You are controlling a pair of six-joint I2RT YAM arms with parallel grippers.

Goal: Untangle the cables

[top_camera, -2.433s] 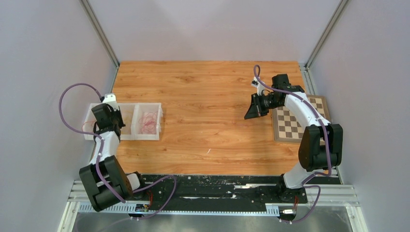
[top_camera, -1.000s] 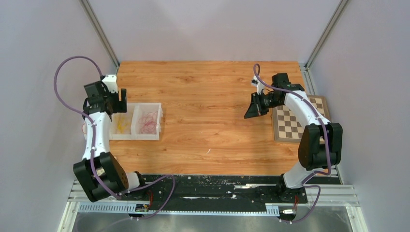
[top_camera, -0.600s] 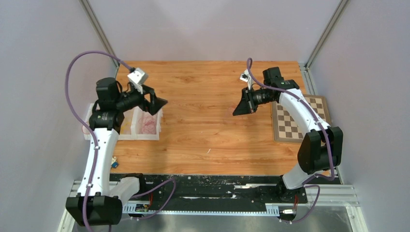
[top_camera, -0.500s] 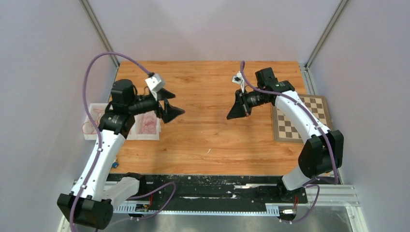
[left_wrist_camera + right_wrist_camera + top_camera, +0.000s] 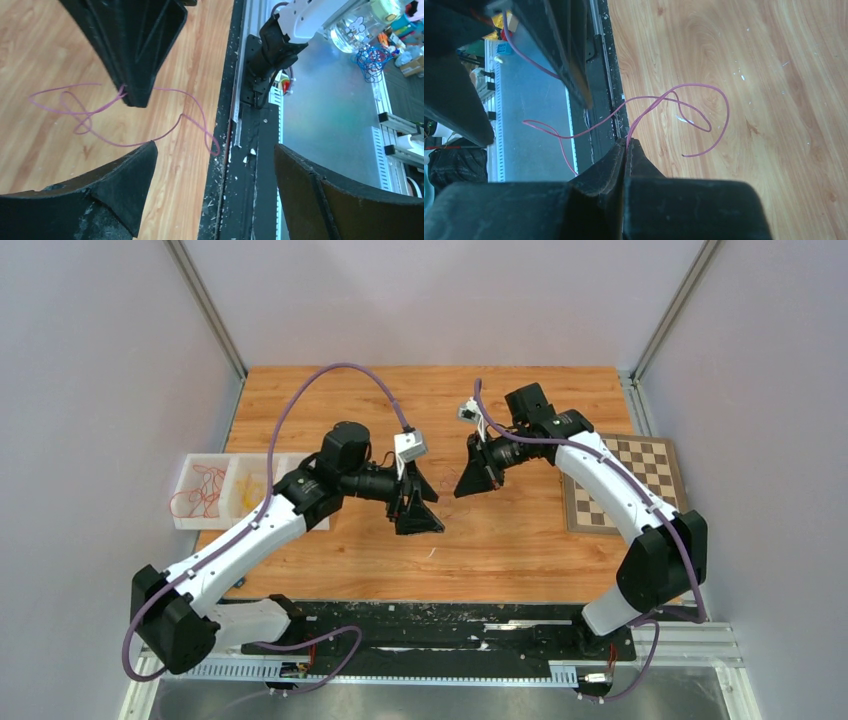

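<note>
Over the middle of the honey-coloured wooden table (image 5: 420, 410) the two black two-finger grippers face each other, near but apart, with bare board open behind them as far as the back wall. The left gripper (image 5: 420, 518) hangs well back from the table's near edge. Its wrist view looks past that edge onto the black base rail (image 5: 260, 190) and a grey metal surface beyond. Its broad, matte fingers (image 5: 105, 195) stand wide apart with nothing between them. The right gripper (image 5: 626, 146) has its fingers pressed together, pinching a thin, wiry pink cable (image 5: 704, 85) at the very tip. From that pinch the pink cable hangs free in loose, springy loops — one wide curl and a smaller one crossing inside it — above the board, with a free end dangling. Whether any part of it touches the wood I cannot tell.

At the left edge of the table sits a clear plastic tray (image 5: 205, 458) with compartments, partly covered by the left arm. A curly red and orange tangle of cables (image 5: 200, 490) lies in its leftmost compartment, one loop reaching over the left wall. A small yellow cable (image 5: 250, 490) lies in the next compartment. At the right edge, well apart from both grippers, lies a flat brown-and-cream chessboard (image 5: 660, 465), with the right arm crossing above it.
</note>
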